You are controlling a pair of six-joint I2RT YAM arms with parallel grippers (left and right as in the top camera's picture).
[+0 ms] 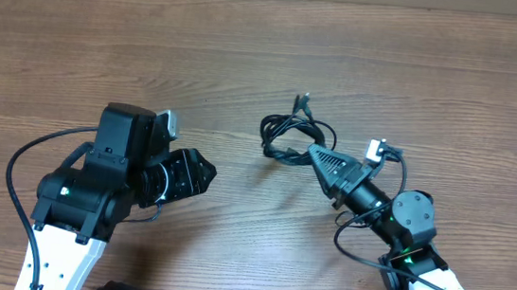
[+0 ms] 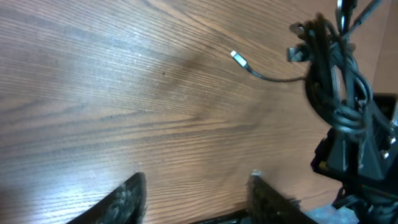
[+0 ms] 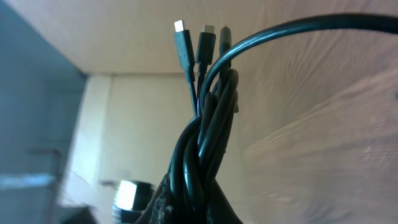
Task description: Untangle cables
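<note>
The cables are a tangled bundle of thin black cords held up above the wooden table, right of centre. My right gripper is shut on the bundle's near edge. In the right wrist view the twisted cords rise from between the fingers, with three plug ends at the top. In the left wrist view the bundle is at the far right, and one cord with a silver plug trails out to the left. My left gripper is open and empty, left of the bundle; its fingers show bare wood between them.
The wooden table fills the view. Thick black robot cables loop beside the left arm and near the right arm. The right arm body shows in the left wrist view.
</note>
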